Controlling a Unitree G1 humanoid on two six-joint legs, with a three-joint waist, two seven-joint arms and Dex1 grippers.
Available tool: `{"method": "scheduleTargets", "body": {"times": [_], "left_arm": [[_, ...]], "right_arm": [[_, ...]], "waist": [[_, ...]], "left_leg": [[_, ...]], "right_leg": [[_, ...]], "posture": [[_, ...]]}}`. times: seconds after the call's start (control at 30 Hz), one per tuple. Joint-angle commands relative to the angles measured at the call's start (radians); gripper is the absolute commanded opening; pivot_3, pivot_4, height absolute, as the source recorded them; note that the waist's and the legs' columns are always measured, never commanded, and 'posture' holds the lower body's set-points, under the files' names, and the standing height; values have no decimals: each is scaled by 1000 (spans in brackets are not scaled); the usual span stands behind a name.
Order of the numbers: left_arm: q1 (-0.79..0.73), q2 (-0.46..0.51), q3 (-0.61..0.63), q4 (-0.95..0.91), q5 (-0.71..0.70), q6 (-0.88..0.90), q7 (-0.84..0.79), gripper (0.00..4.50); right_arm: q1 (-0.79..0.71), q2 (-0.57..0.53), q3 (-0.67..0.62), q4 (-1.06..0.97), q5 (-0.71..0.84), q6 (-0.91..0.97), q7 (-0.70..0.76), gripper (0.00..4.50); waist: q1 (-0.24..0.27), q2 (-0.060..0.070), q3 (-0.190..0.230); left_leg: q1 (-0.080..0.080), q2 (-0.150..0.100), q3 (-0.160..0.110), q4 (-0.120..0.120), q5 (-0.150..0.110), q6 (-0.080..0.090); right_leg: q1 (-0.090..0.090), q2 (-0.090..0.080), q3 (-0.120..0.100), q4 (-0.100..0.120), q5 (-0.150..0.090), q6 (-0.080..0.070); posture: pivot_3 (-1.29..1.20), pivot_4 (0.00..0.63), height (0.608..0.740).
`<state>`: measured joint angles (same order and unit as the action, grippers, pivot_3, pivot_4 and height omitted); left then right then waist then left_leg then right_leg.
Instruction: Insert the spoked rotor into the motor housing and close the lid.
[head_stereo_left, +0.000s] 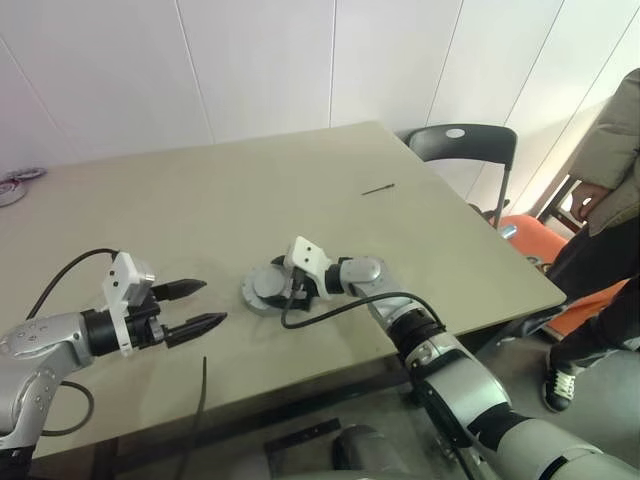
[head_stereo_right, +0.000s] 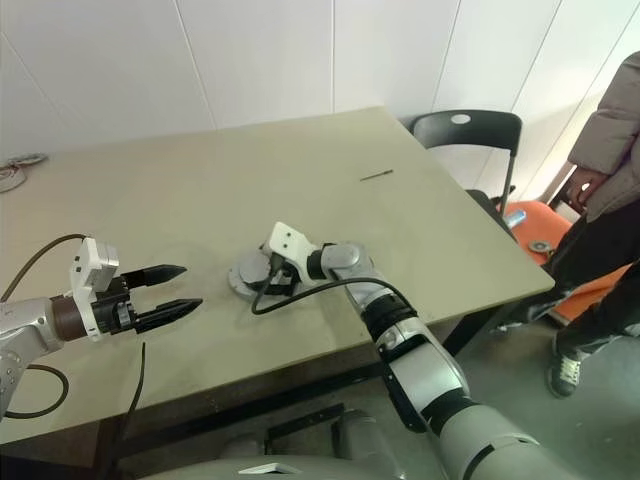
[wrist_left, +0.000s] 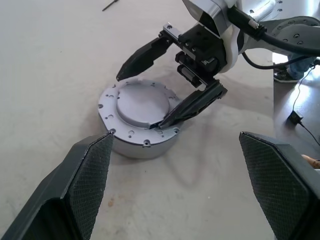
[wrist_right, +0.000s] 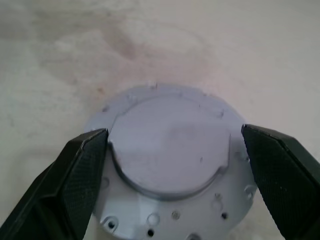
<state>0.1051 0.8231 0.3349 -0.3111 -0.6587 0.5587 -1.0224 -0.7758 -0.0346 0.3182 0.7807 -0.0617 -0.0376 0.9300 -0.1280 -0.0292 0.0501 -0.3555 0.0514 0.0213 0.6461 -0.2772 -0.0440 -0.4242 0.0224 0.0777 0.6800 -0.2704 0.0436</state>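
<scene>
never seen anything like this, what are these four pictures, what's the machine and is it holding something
It is a humanoid robot with two arms, each ending in a gripper of two black fingers. The two wide pictures come from cameras in its head, looking down over a beige table. The other two come from cameras on the wrists, looking along each gripper's own fingers.

On the table sits a round grey metal assembly, its flat lid on top. The right gripper hangs over it, one fingertip on either side of the lid, open and gripping nothing. The left gripper hovers beside it, open and empty. A small dark stick lies farther back. A black chair and a person are at the table's right.
</scene>
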Motion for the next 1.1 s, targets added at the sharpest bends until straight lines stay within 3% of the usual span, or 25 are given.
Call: {"method": "scheduleTargets", "body": {"times": [0.03, 0.83, 1.0, 1.1], "left_arm": [[-12, 10, 18, -5, -2, -11, -3, 4325], [7, -4, 24, -17, -4, -16, 9, 4325], [8, -1, 27, -15, -4, -18, 7, 4325], [7, -1, 28, -14, -2, -19, 8, 4325]], "right_arm": [[2, 8, 13, -2, -7, -6, 12, 4475], [-22, 43, 0, 71, -4, 22, 3, 4475], [-23, 45, -3, 80, -6, 11, 3, 3292], [-27, 42, -1, 89, -15, 2, -8, 3242]], "waist": [[0, 0, 0], [-1, 0, 0], [-1, 0, 0], [-2, 0, 0]], "left_leg": [[0, 0, 0, 0, 0, 0], [0, 0, 0, 0, 0, 0], [0, 0, 0, 0, 0, 0], [0, 0, 0, 0, 0, 0]], "right_leg": [[0, 0, 0, 0, 0, 0], [0, 0, 0, 0, 0, 0], [0, 0, 0, 0, 0, 0], [0, 0, 0, 0, 0, 0]], "posture": [[0, 0, 740], [0, 0, 740], [0, 0, 740], [0, 0, 740]]}}
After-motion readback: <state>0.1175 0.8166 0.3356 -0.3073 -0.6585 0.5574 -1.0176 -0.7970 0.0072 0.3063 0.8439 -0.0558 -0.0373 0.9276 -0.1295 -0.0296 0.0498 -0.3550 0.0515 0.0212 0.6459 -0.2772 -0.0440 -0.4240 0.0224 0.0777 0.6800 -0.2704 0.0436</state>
